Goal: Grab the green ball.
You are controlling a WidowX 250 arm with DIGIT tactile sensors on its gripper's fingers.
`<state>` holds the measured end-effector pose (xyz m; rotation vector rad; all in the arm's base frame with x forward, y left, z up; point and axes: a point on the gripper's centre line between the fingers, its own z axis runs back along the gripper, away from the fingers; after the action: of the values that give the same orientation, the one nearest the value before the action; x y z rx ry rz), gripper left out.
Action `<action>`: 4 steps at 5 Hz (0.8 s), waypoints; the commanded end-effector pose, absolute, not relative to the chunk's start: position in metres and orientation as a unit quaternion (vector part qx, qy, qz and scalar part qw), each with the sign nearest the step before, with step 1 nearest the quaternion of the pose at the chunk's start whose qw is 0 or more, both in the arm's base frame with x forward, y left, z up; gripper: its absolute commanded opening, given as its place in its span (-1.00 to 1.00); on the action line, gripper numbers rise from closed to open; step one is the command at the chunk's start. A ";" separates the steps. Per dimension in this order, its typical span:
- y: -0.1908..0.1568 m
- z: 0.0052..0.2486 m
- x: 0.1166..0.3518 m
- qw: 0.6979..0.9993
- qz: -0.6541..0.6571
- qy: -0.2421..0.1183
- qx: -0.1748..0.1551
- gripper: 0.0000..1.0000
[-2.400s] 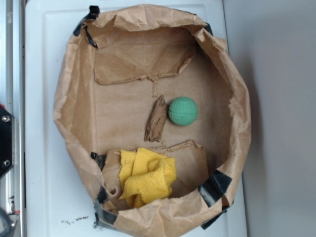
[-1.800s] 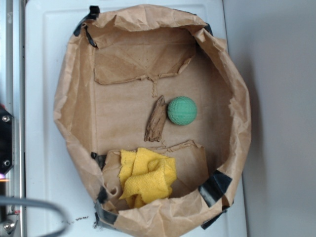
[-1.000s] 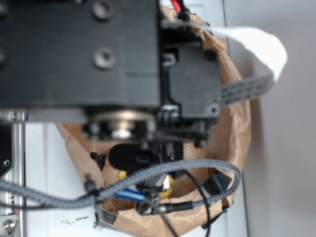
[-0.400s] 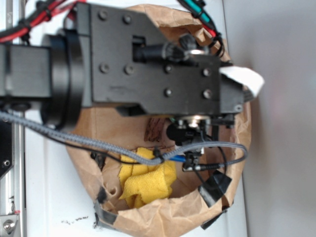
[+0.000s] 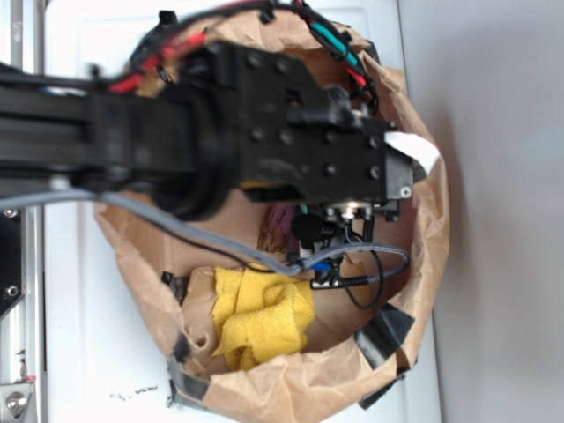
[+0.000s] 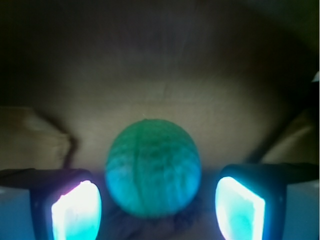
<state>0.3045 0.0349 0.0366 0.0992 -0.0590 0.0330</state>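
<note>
White worktop (image 5: 79, 335) carrying a crumpled brown paper bag (image 5: 421, 264) laid open like a basin, its rim patched with black tape at several corners. The black robot arm (image 5: 176, 141) reaches in from the left edge of the exterior view and covers the upper half of the bag's interior, with red, green and grey cables running along and beneath it and a white ribbon tab projecting at its far end. The gripper (image 6: 158, 210) is seen in the wrist view only, where its two pads glow pale cyan at the lower left and lower right corners; in the exterior view the arm's own housing hides it. The jaws stand wide apart, with a clear gap on each side of the green ball (image 6: 153, 168), which lies between them on the brown paper floor, touching neither pad so far as the blurred picture allows. The ball's ribbed, dimpled surface is lit teal from below, and it sits centred between the jaws, slightly beyond the pad tips. In the exterior view the ball is concealed under the arm. A folded yellow cloth (image 5: 263, 317) lies on the bag floor well apart from the jaws, toward the bag's lower rim. A brown wood piece (image 5: 271, 231) shows only partly, just beside the wrist housing and between it and the cloth.
</note>
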 end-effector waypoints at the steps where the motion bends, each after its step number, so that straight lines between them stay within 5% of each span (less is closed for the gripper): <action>1: 0.048 0.034 0.345 0.996 0.035 -0.047 0.060 1.00; 2: 0.041 0.022 0.342 0.996 0.028 -0.050 0.068 -1.00; 4: 0.040 0.062 0.324 0.996 0.012 -0.072 0.041 -1.00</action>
<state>0.3165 0.0308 0.0414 0.0696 -0.0649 0.0041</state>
